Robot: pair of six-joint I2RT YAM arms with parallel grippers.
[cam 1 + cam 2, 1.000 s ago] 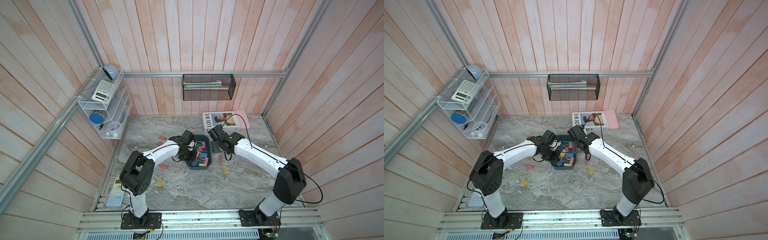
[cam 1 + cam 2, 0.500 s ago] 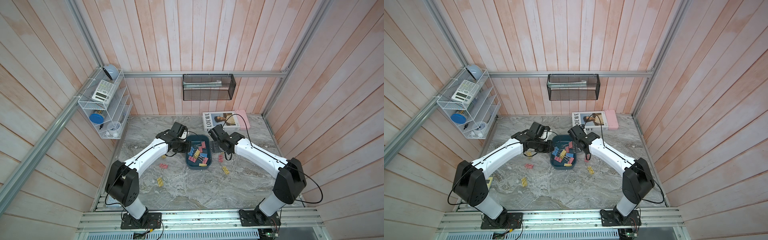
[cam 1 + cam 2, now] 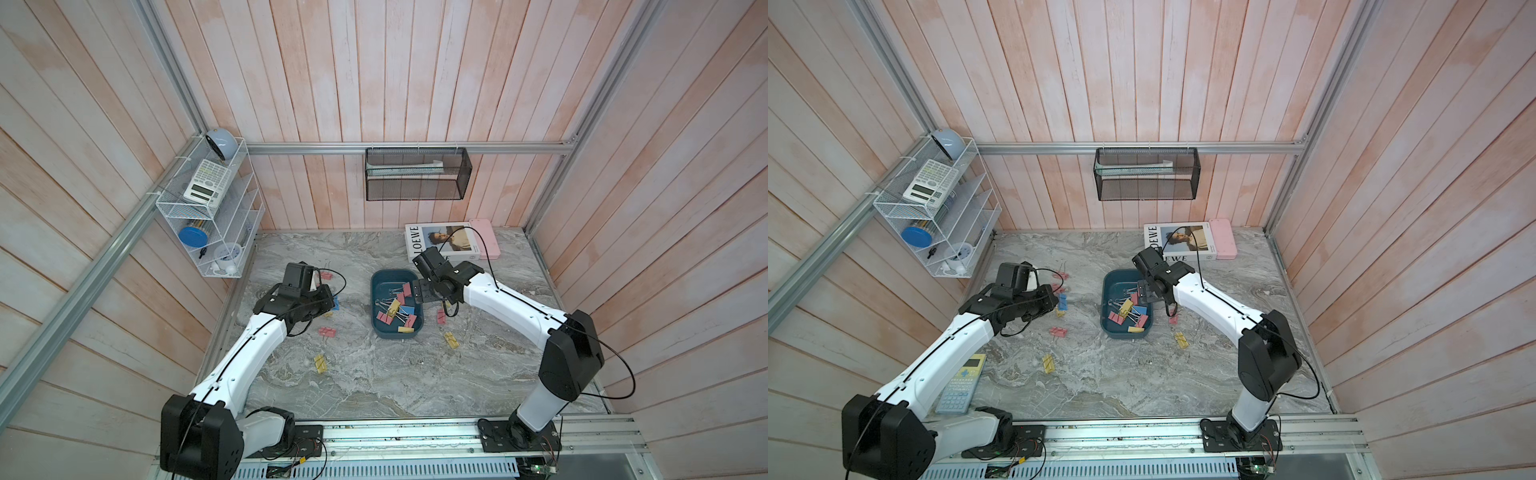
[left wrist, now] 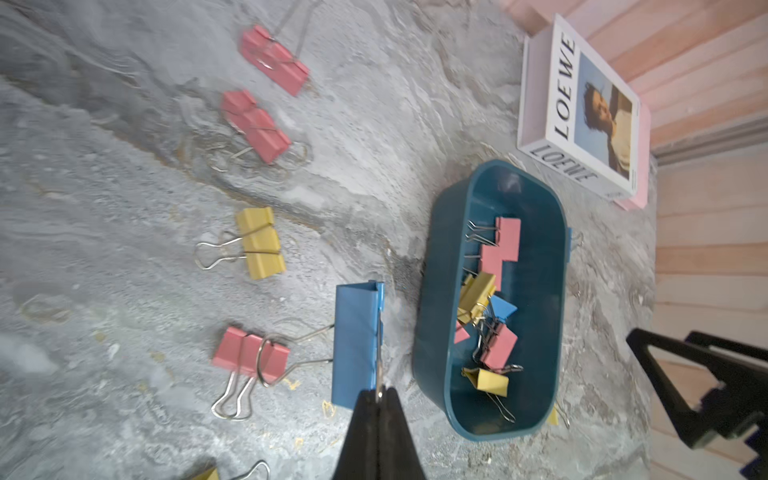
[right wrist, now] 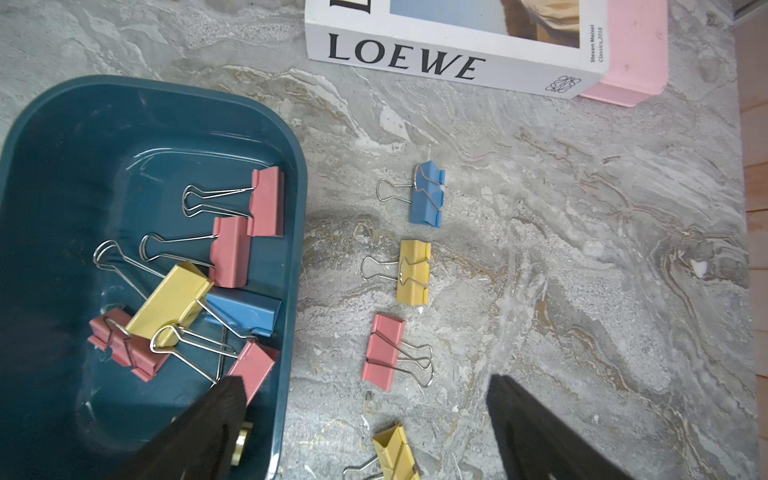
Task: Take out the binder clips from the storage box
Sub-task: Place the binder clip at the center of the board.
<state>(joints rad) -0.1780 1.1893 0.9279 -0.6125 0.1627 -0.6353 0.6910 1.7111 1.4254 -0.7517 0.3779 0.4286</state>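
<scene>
The left fingers (image 4: 376,419) pinched a blue clip (image 4: 357,345) just left of the mid-frame box (image 3: 384,279) in a top view, seemingly to set it on the bench (image 3: 374,374). The right fingers (image 5: 216,415) hung spread over the box's right rim, ready for clips (image 5: 170,299) inside.

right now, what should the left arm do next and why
Probably open the left gripper to drop the blue binder clip it is shut on: the clip is already outside the storage box, over the table beside a pink clip.
</scene>
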